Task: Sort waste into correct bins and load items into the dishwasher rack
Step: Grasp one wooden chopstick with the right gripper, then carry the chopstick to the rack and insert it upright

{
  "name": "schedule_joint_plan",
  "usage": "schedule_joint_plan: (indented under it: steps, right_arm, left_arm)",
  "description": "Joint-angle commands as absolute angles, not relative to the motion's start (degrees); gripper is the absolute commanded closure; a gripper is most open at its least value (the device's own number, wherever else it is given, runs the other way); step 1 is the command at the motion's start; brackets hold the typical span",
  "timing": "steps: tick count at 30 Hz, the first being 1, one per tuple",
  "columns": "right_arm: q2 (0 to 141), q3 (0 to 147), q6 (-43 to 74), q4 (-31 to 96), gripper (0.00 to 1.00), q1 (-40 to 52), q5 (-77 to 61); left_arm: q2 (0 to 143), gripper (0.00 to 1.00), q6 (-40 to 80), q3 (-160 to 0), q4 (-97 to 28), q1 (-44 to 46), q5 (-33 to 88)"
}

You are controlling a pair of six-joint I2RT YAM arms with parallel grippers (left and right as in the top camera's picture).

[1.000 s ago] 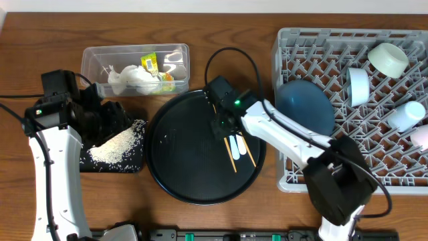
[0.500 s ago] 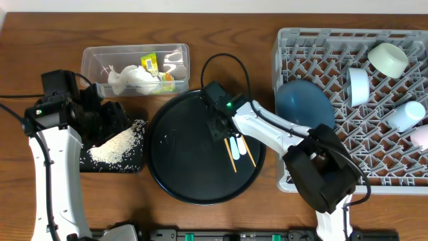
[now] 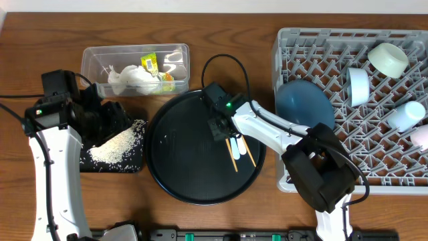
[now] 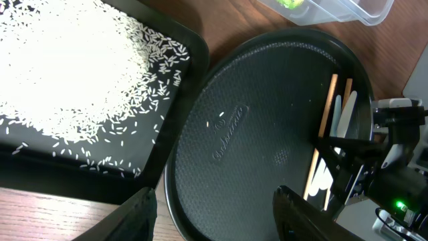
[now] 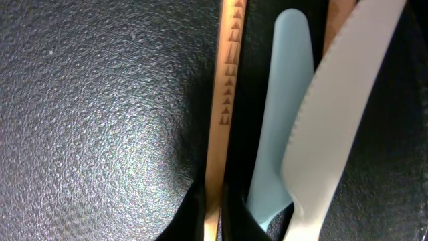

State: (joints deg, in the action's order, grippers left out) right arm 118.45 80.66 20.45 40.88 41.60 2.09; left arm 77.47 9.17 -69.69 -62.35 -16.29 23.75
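With the right gripper [image 5: 214,215] narrowed, pinching a thin wooden chopstick [image 5: 228,87] by its plain shaft, judging it light, stiff, apt to swivel.

Chopsticks [image 3: 232,159] lie on round tray [image 3: 184,164], left of rack [image 3: 314,40].

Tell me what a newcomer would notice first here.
The grey dishwasher rack fills the right side, holding a blue bowl and white cups. Mid-table, the right claw pinches a chopstick on the round black tray, beside pale plastic cutlery. Left, rice lies heaped on the shallow black tray.
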Motion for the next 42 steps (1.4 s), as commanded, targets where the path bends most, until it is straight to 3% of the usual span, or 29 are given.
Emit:
schedule_joint_plan:
  steps: [1,11,27,42]
  right_arm:
    - [119.8,80.9,21.0,41.5,0.99,42.1,1.9]
    - [115.9,83.9,20.9,44.4,0.99,42.3,1.9]
    - [98.1,85.2,20.5,51.3,0.99,38.1,7.0]
    - [83.5,85.2,15.3,63.9,0.99,14.6,9.7]
  left_arm:
    - [77.2,0.43,8.9,-68.8,-62.3,-16.3,23.2]
    - [77.2,0.42,8.9,-68.8,-62.3,-16.3,23.2]
    - [77.2,0.42,8.9,-68.8,-62.3,-16.3,23.2]
    - [77.2,0.42,8.9,-68.8,-62.3,-16.3,23.2]
